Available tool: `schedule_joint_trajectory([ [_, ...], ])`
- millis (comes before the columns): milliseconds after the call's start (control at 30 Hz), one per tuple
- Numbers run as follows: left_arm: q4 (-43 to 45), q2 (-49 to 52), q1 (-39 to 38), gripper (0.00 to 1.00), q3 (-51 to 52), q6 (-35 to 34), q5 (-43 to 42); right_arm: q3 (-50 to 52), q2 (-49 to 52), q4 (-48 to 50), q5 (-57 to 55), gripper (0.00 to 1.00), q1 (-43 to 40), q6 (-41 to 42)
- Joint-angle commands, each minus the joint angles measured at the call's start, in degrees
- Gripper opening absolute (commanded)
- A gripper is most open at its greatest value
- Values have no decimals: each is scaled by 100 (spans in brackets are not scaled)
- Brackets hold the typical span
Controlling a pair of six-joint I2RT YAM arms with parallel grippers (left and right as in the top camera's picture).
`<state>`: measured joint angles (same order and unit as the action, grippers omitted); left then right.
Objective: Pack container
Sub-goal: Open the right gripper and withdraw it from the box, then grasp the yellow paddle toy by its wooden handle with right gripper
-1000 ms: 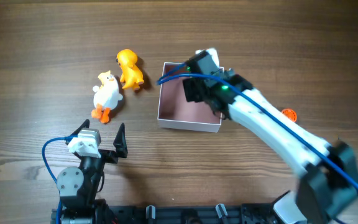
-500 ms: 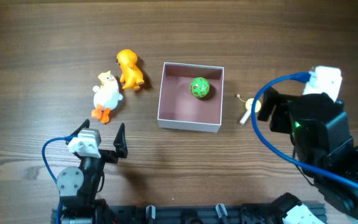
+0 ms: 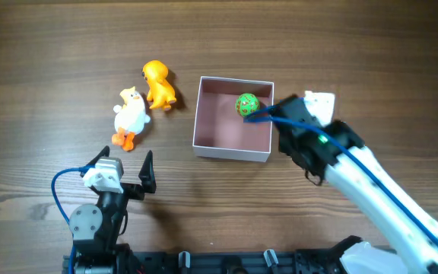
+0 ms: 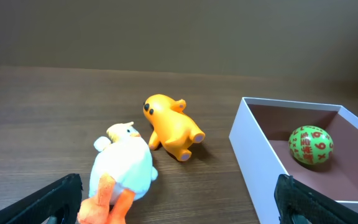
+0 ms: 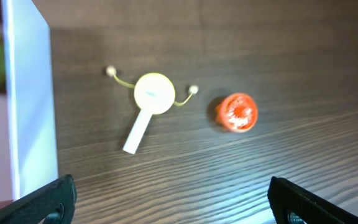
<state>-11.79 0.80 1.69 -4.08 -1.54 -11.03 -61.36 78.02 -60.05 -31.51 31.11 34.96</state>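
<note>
Wood-grain table. Square, shallow white-walled box, pink inside, holds a green patterned ball and sits just beside the right claw, which is spread wide and empty. Ahead of the left claw, equally wide and empty: white plush duck, orange toy animal.

Only unreadable marks on the counter
Red printed marks cover the green ball lying in the container; in the left wrist view they resemble characters or figures, but are too small and blurred to read; overhead they show only as specks; no other text is legible.
</note>
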Motion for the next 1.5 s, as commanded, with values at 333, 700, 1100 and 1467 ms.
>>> schedule_joint_trajectory([
  [333,15,-42,42,100,35,94,-94,44,883,691,1576,100,-1886,-973],
  [700,15,-42,42,100,35,94,-94,282,890,870,2444,100,-2350,-1193],
  [1100,15,-42,42,100,35,94,-94,1982,890,2736,3399,77,-2347,-715],
  [1467,15,-42,42,100,35,94,-94,1980,890,3346,3672,77,-2347,-391],
])
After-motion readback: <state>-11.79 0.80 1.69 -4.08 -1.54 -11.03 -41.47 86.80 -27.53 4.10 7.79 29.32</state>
